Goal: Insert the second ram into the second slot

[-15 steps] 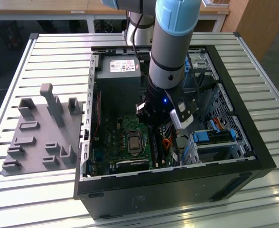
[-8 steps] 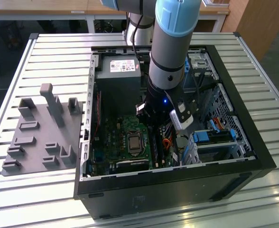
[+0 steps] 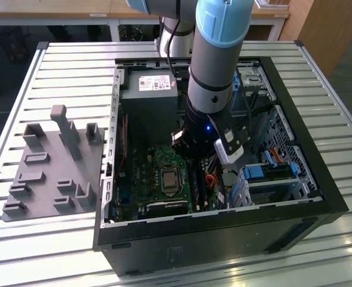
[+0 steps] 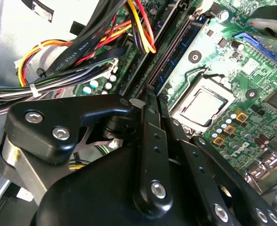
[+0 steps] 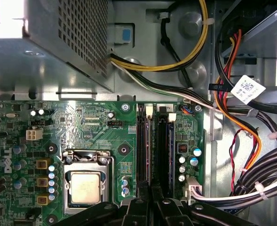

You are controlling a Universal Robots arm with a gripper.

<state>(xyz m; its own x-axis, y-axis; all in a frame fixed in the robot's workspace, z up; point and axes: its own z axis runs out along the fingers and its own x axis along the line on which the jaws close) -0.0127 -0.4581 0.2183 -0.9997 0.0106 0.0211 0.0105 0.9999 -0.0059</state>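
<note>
While the arm reaches down into the open computer case on the bench, the gripper sits low over the memory slots of the green motherboard, beside the processor socket. The dark-blue second ram stands on edge in the slot nearer the socket, directly ahead of the gripper. Whether the gripper is clamped or released cannot be told. A grey parts holder lies near the bench's edge at the exterior view's left.
</note>
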